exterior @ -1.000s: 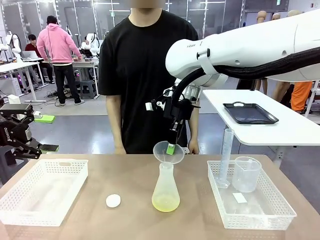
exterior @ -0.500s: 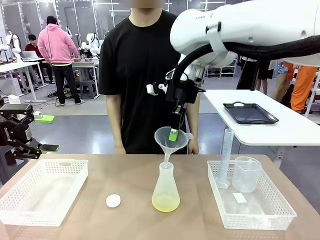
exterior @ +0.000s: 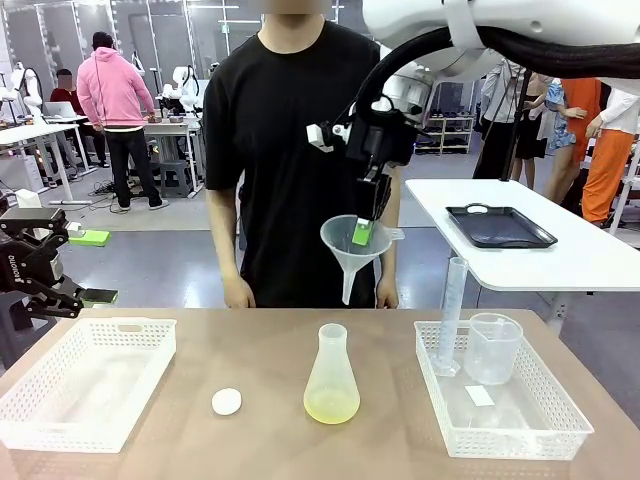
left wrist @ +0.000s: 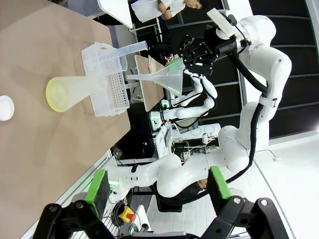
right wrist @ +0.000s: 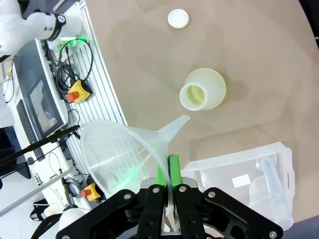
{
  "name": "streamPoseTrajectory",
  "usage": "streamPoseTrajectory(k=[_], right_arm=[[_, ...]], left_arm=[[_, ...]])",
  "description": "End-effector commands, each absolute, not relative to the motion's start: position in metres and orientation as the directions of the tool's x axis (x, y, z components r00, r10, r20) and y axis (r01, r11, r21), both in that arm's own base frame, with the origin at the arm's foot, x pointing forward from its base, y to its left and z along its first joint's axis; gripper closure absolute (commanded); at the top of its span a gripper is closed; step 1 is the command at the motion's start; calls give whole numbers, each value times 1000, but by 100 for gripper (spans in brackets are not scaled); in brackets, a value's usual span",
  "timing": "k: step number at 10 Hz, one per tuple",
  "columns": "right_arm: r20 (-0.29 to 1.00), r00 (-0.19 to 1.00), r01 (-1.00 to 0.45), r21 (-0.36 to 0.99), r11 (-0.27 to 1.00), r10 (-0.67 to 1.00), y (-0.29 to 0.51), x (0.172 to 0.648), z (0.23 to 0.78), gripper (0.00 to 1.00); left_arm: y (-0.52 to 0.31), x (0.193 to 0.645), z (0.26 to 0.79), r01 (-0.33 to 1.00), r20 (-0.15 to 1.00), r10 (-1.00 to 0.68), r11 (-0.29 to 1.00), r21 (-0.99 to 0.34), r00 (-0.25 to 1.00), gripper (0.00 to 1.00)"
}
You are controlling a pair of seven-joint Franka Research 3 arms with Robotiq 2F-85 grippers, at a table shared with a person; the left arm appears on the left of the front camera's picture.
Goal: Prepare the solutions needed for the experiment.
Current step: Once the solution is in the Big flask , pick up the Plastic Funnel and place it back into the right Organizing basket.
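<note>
The solutions (exterior: pixel 331 408) sit in the flask (exterior: pixel 331 362), below the funnel (exterior: pixel 340 242) (cap (exterior: pixel 227 402) to its left).

A brown tabletop (exterior: pixel 250 370) stands in a large open workroom with a smooth grey floor (exterior: pixel 160 265), and along the back run dark-framed glass partitions (exterior: pixel 150 30) that catch strips of ceiling light. At the far left are white desks (exterior: pixel 35 132) crowded with equipment, where a person in a pink hoodie (exterior: pixel 113 90) stands with their back turned and another person (exterior: pixel 65 92) sits beside them; a flat green finger pad of the left gripper is in the air in front of them. To the right a white side table (exterior: pixel 570 262) carries a black tray (exterior: pixel 500 227), and beyond it people in orange clothes (exterior: pixel 608 150) stand together.
</note>
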State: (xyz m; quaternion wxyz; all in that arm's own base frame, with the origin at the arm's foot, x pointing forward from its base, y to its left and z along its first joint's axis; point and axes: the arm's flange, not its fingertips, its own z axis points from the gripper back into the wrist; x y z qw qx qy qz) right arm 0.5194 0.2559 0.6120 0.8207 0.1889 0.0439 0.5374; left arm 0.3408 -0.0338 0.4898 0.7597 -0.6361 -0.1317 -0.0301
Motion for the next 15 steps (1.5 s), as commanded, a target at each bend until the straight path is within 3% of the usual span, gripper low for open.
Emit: streamPoseTrajectory(k=[1, 9, 15], right_arm=[[125, 476, -839, 360, 407, 871, 232, 522, 612, 100], [52, 745, -627, 392, 673, 665, 44, 496, 579, 100], [14, 823, -541, 324, 776, 567, 33, 477, 510, 100]], left_arm=[[-35, 341, 493, 217, 239, 125, 164, -962, 963, 0], [-35, 341, 493, 217, 239, 125, 164, -962, 963, 0], [-35, 341, 493, 217, 239, 125, 164, -962, 963, 0]])
